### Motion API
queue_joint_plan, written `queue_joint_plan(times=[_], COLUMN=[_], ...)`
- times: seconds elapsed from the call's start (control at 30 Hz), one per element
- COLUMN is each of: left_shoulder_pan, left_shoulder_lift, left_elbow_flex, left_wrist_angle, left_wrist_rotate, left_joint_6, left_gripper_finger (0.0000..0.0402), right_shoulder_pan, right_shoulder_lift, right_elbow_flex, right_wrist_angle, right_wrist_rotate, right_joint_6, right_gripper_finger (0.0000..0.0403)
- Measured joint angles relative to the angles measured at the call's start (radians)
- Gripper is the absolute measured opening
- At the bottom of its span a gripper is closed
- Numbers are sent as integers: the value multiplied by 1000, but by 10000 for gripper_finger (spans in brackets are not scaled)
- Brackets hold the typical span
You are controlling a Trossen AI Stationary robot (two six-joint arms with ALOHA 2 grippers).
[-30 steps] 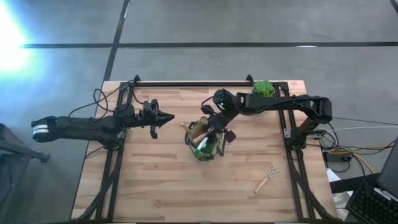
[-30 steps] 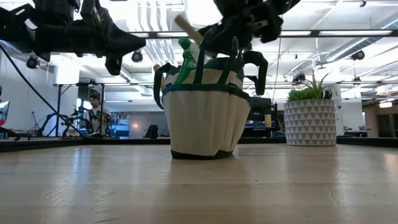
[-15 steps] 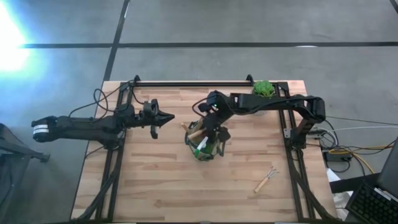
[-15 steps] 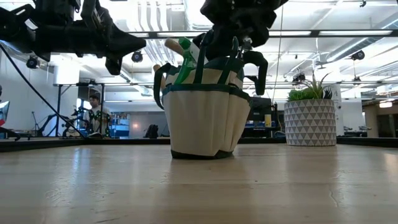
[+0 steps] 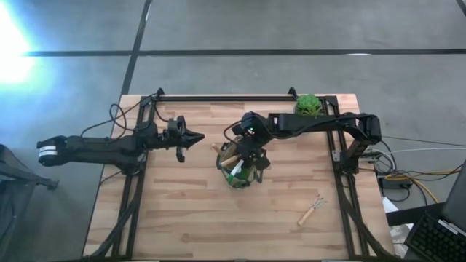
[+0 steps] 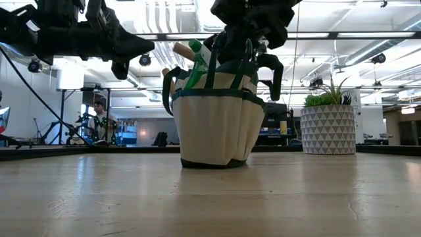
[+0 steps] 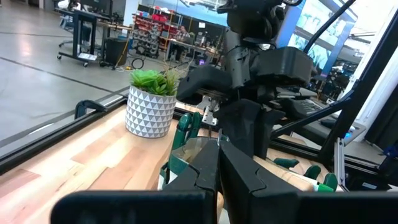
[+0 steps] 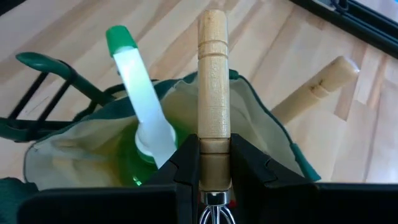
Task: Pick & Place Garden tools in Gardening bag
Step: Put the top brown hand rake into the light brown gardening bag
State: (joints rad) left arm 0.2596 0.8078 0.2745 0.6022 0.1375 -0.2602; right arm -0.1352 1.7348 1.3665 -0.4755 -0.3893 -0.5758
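Observation:
The beige gardening bag [image 5: 239, 169] with dark green trim stands upright on the table's middle; it also shows in the low view [image 6: 217, 125]. A green spray bottle [image 8: 144, 118] stands in it, and a wooden handle [image 8: 316, 86] sticks out at its side. My right gripper [image 5: 250, 148] is over the bag's mouth, shut on a wooden-handled tool [image 8: 213, 74]. A second wooden-handled fork [image 5: 312, 209] lies flat on the table at the near right. My left gripper [image 5: 195, 137] is shut and empty, in the air left of the bag. My right gripper pinches the tool's wooden handle [image 8: 214, 163] between its two fingers, near the metal end. The fingers lie across the handle and come from above. The tool is lifted clear over the bag's mouth, and its free handle end [image 6: 181, 49] slants up toward the table's left. Its metal head is hidden.
A green plant in a white patterned pot [image 5: 309, 103] stands at the far right corner, behind the right arm. Dark frame rails [image 5: 218, 97] run along the far edge and both sides. Bare wood [image 5: 189, 218] lies near the front edge.
My right gripper has gone toward the table's left and a little down, staying over the bag's mouth, still shut on the tool. The tool's handle end has come lower, down to the spray bottle's top.

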Motion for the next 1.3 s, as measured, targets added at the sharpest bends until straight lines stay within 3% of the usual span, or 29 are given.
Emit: queue_joint_plan(times=[0.83,1.3], left_shoulder_pan=[0,0], left_shoulder_lift=[0,0], left_elbow_flex=[2,2], left_wrist_angle=[6,10], left_wrist_rotate=[1,3], left_joint_6=[-6,-14], left_gripper_finger=[16,16], right_shoulder_pan=[6,4], right_shoulder_lift=[1,1], right_elbow_flex=[-63,-64], right_wrist_angle=[70,67], right_wrist_rotate=[-2,52], right_joint_6=[56,79], right_gripper_finger=[47,47])
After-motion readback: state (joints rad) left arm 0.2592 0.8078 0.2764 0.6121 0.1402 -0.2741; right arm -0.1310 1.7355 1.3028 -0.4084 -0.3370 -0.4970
